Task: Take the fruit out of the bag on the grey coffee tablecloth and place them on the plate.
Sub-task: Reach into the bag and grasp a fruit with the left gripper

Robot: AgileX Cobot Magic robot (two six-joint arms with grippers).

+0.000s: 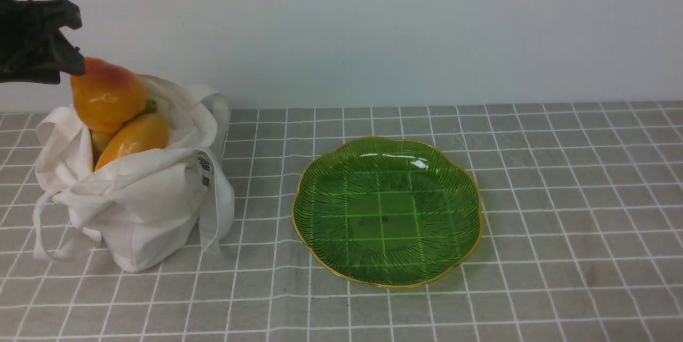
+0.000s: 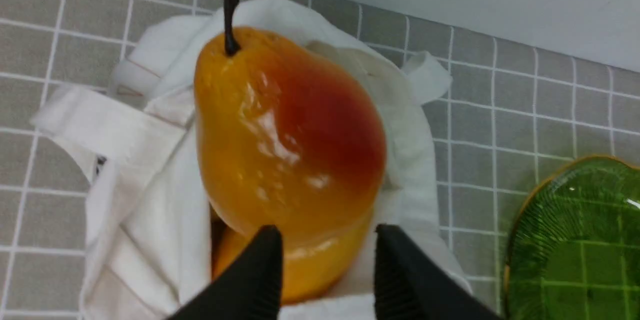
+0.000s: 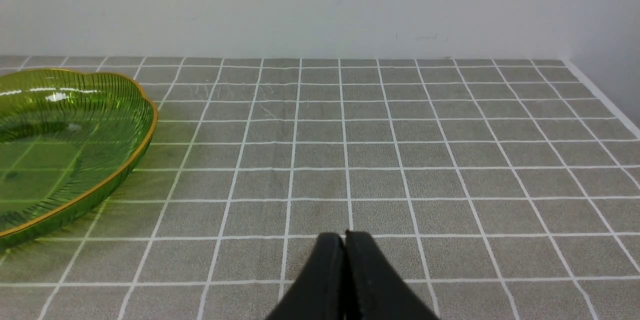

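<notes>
**Front view.** The left claw (image 1: 74, 67), black, sits at the upper left of the frame, its tip touching the red-blushed end of the pear (image 1: 106, 96). The pear tops the open white bag (image 1: 144, 203) at left and leans on an orange mango (image 1: 133, 136). A yellow-green fruit (image 1: 98, 142) peeks out beneath. The bag's straps droop to the cloth, and a printed tag (image 1: 204, 171) hangs on its right side. The green plate (image 1: 387, 256) lies at centre frame, well apart from the bag. The grey tablecloth (image 1: 560, 224) covers the worktop up to a plain white wall (image 1: 373, 27).

**Left wrist view.** Two black fingers (image 2: 260, 280) stand apart at the lower edge with the pear's broad end beyond their tips and its stem pointing away. They do not grip it. Bag cloth is bunched round the fruit. The plate's gold rim shows at lower right.

**Right wrist view.** The right claw (image 3: 345, 260) is at lower centre, fingers pressed together and holding nothing, over bare cloth. The plate is at the left edge.
</notes>
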